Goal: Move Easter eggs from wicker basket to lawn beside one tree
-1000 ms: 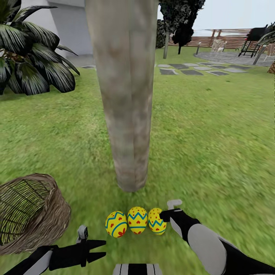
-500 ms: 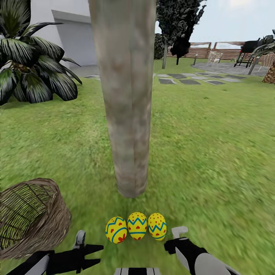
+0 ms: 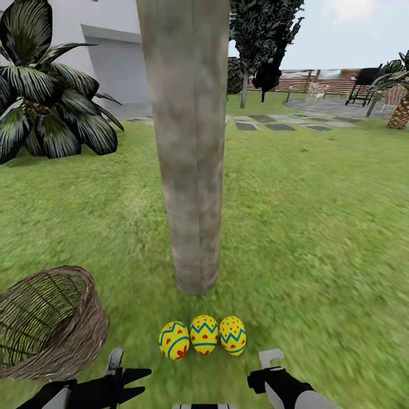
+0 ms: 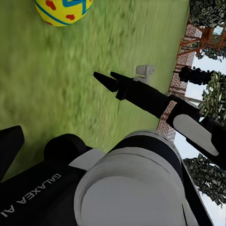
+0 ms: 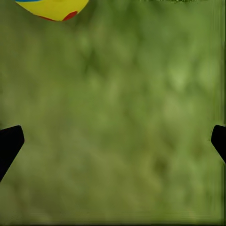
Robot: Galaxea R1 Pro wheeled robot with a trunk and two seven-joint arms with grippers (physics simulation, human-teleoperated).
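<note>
Lawn (image 3: 318, 238) spreads across whole head view. Tree (image 3: 187, 147) trunk rises at centre, base on grass. Spiky palm-like plant (image 3: 45, 108) at 10 o'clock. Wicker basket (image 3: 85, 335) at 8 o'clock, upright, open mouth facing up, nothing visible inside. Three Easter eggs (image 3: 203, 335) in tight row at 6 o'clock, just beside trunk base, on grass. Left gripper (image 3: 139, 382) at 7 o'clock, fingers spread, holding nothing. Right gripper (image 5: 113, 141) at 5 o'clock, fingertips wide apart over grass, near rightmost egg.
</note>
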